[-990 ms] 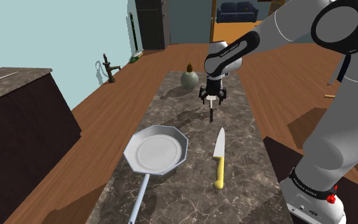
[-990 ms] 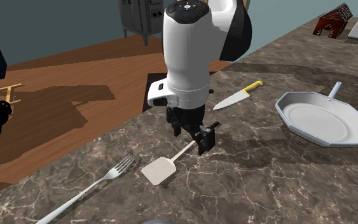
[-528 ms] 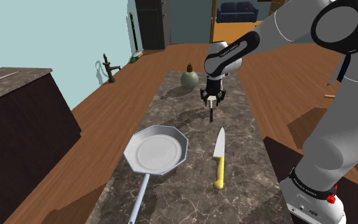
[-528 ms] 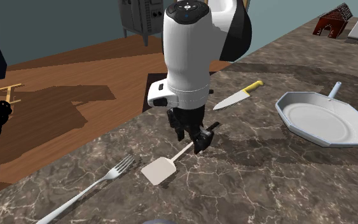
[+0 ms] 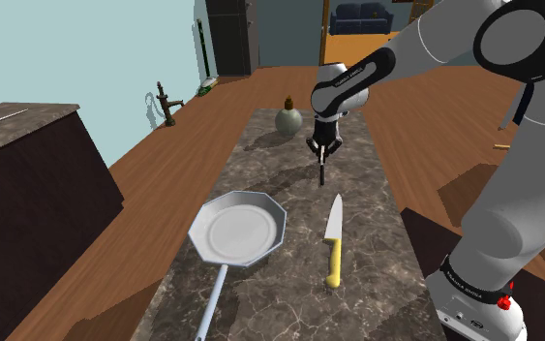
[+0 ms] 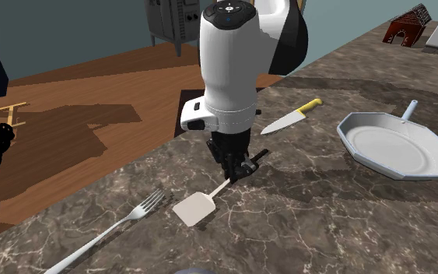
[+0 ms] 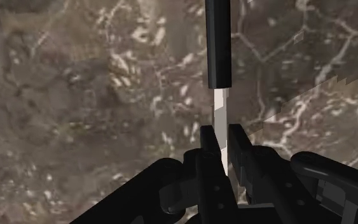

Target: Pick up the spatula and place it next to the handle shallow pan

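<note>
Black hand [image 7: 222,135] clasping spatula [image 7: 220,109] at its neck, marbled counter [image 7: 75,95] beneath

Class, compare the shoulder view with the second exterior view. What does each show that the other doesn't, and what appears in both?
Shoulder view's own: a round pot with a brown top at the counter's far end, and a blue sofa beyond. Second exterior view's own: a fork, the spatula's white blade, and a small house model. Shared: the pan, the yellow-handled knife, and the pincer shut on the spatula's handle, over the marbled counter.
</note>
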Robot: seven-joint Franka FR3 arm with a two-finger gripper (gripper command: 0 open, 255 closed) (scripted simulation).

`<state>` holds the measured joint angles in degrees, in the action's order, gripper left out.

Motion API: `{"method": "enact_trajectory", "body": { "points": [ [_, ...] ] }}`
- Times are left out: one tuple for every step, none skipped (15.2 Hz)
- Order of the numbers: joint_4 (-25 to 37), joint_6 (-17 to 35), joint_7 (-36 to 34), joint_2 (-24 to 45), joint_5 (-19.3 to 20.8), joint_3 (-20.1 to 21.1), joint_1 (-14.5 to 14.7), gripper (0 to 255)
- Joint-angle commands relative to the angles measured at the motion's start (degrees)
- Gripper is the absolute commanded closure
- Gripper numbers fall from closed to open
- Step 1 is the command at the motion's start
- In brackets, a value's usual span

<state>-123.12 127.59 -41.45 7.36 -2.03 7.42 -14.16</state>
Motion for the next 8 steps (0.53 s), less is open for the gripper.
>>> {"method": "enact_trajectory", "body": {
  "points": [
    [-0.01,0.02,0.0,0.01,0.0,0.0,0.0,255],
    [0.27,-0.7,0.01,-0.44,-0.05,0.01,-0.01,255],
    [0.56,-1.42,0.03,-0.87,-0.1,0.01,-0.03,255],
    [0.86,-2.15,0.04,-1.29,-0.15,0.02,-0.04,255],
    [1.18,-2.87,0.05,-1.7,-0.19,0.02,-0.05,255],
    [1.53,-3.6,0.06,-2.09,-0.23,0.02,-0.07,255],
    [1.88,-4.33,0.06,-2.47,-0.27,0.02,-0.08,255],
    [2.23,-5.06,0.07,-2.85,-0.31,0.02,-0.09,255]
  ]
}}
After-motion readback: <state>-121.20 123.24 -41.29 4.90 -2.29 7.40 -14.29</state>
